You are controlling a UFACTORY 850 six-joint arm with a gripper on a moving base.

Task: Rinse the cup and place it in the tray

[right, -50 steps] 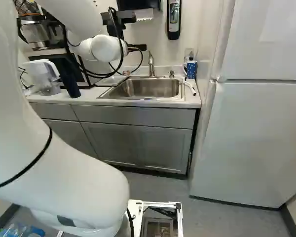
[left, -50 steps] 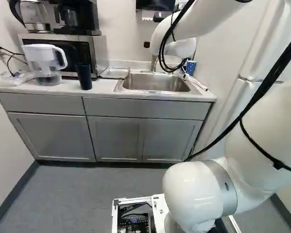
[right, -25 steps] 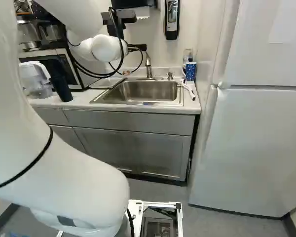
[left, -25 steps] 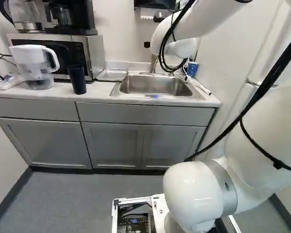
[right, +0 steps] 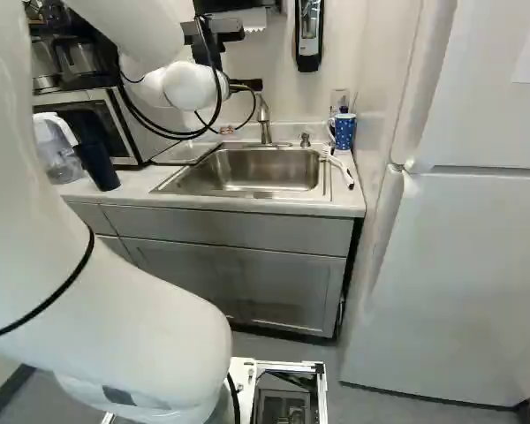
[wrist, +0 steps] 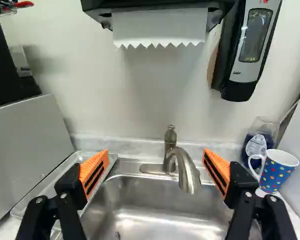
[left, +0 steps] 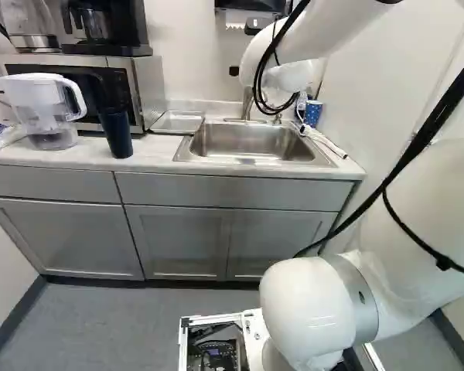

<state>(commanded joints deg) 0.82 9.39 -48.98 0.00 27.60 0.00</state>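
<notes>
At the worktop (left: 155,149)'s far corner, beside the sink (wrist: 155,205), stands the dotted mug (wrist: 277,172), likely the cup, handle (wrist: 250,162) toward the claw (wrist: 155,157). Claw spread wide, gripping nothing, faucet (wrist: 189,175) ahead. Mug lies outside the right finger (wrist: 217,172); tray (wrist: 47,191) opposite. Next move probably wants a rightward shift.

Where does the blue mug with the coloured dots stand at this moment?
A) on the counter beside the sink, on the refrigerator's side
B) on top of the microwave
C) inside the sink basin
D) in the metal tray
A: the mug stands on the counter, between the sink and the refrigerator.
</notes>
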